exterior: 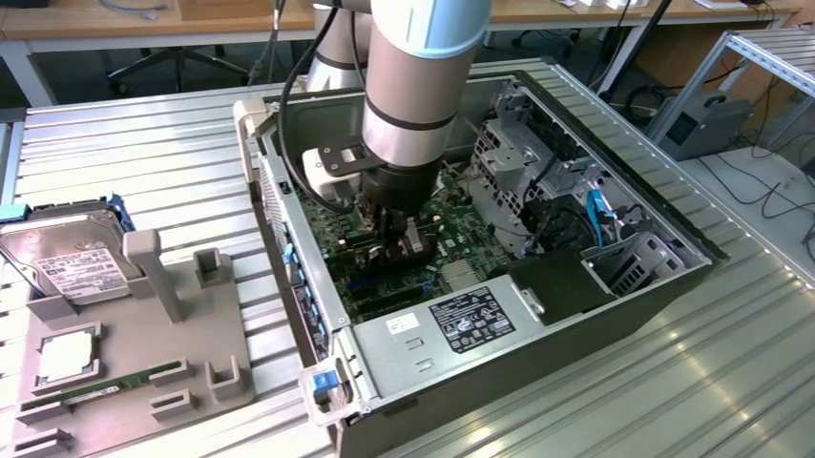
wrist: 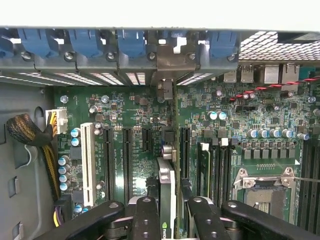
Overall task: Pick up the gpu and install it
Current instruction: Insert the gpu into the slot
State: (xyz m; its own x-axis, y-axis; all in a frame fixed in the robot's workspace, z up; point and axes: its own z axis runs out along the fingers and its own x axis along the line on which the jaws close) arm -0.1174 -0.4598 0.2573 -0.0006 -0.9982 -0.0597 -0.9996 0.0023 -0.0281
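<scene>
Gripper clamps the gpu edge-on, low over the motherboard inside the open case; I'd keep the card upright, bracket lined with the rear slot.

Gpu stands on the motherboard, inside the case.

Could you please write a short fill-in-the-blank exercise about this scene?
1. The gripper is closed on the ____.
2. The card stands on edge above the green ____ inside the computer case.
3. On the grey tray, the hard drive stands on the exterior view's ____.

Missing words: card; motherboard; left
</scene>
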